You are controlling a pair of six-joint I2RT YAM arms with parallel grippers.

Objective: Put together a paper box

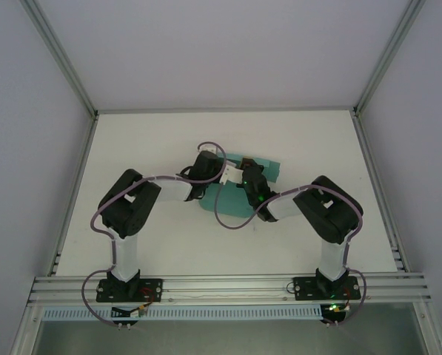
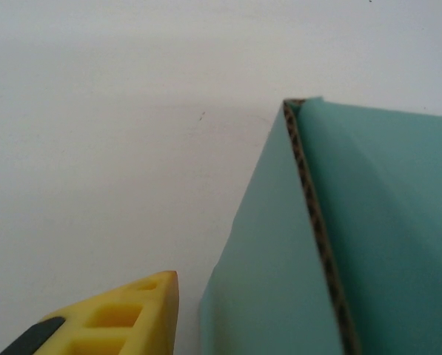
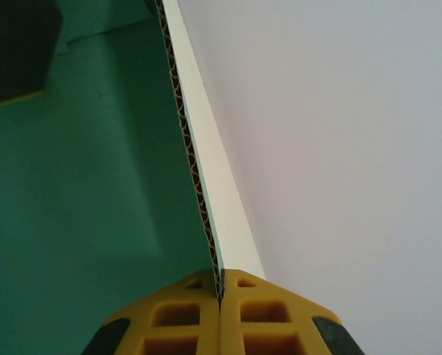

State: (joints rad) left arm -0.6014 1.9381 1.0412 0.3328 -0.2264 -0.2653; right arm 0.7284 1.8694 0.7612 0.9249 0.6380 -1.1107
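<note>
Top external view: both arms bend elbows-out and reach inward, wrists meeting over the paper box [image 1: 226,203], which sits mid-table [image 1: 132,148]. Left gripper [image 1: 228,174] hangs at the box's far left side with its jaws parted. In its wrist view one yellow finger [image 2: 124,314] stands just beside an upright teal wall without touching it (the other finger is hidden behind the wall). Right gripper [image 3: 219,290] is pinched closed on the corrugated edge of a raised wall.
</note>
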